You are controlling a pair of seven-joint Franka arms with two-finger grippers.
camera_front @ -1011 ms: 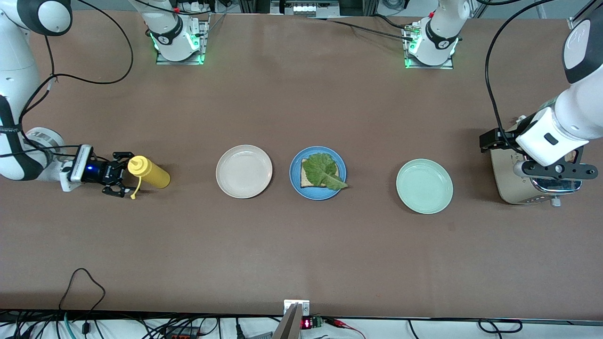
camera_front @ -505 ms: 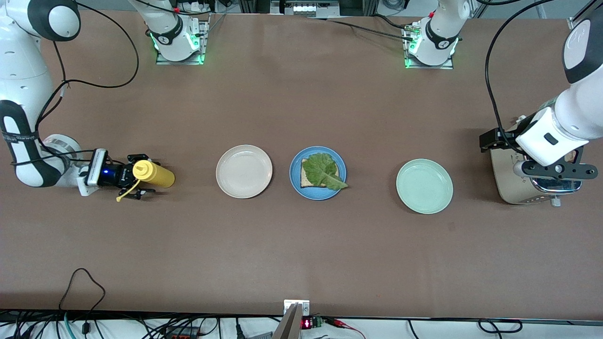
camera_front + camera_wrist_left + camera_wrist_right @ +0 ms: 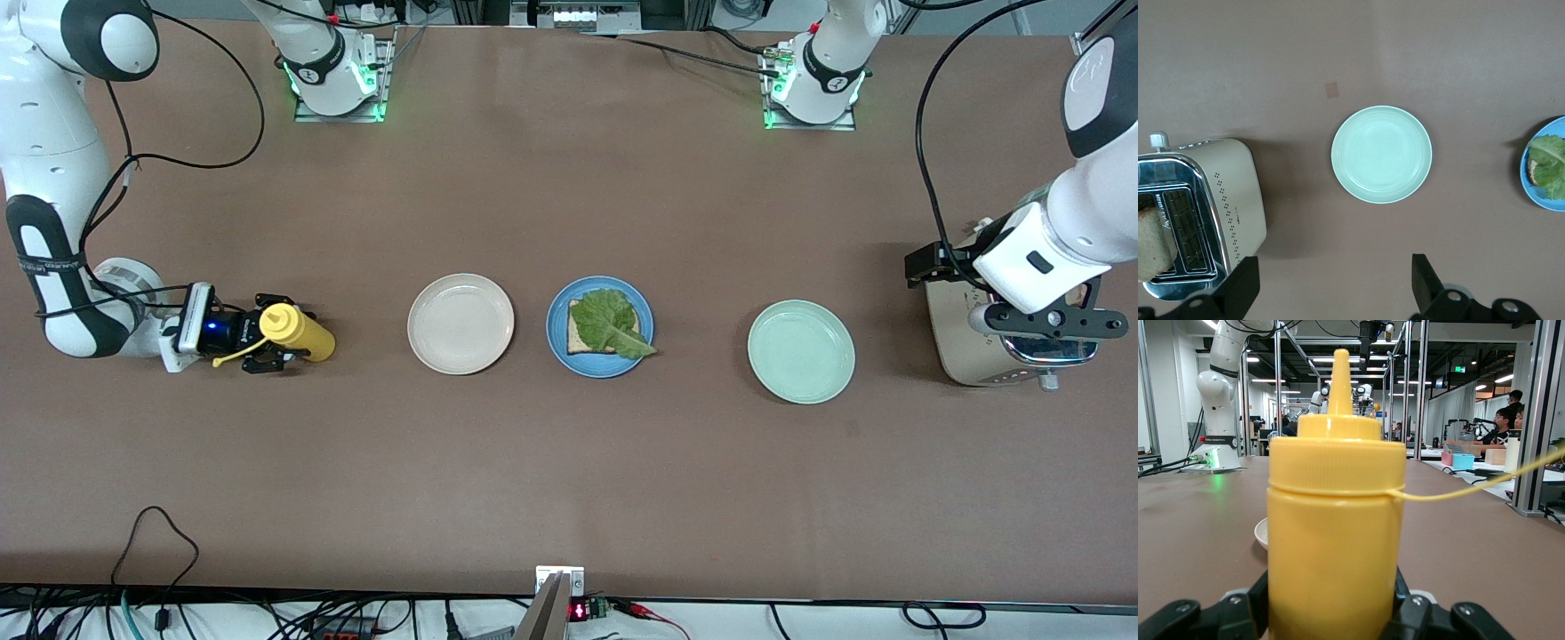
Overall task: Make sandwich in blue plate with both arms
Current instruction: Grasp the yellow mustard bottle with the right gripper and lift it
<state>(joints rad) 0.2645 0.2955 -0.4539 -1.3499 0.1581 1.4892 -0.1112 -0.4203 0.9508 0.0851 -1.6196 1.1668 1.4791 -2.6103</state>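
Note:
The blue plate (image 3: 556,336) sits mid-table with one bread slice (image 3: 581,333) and a green lettuce leaf (image 3: 613,324) on top; its edge also shows in the left wrist view (image 3: 1529,192). A second tan slice (image 3: 1154,244) stands in a slot of the toaster (image 3: 965,342). My left gripper (image 3: 1045,324) hangs open and empty over the toaster, its fingers (image 3: 1245,285) wide apart. My right gripper (image 3: 265,341) is low at the right arm's end of the table, closing on an upright yellow squeeze bottle (image 3: 300,331), which fills the right wrist view (image 3: 1336,520).
A beige-white plate (image 3: 460,324) lies between the bottle and the blue plate. A mint-green plate (image 3: 800,352) lies between the blue plate and the toaster, also in the left wrist view (image 3: 1381,153). Cables run along the table's near edge.
My right gripper has slid toward the plates, come around the yellow bottle and begun to close on it. The bottle has shifted slightly toward the plates. The left arm has not moved.

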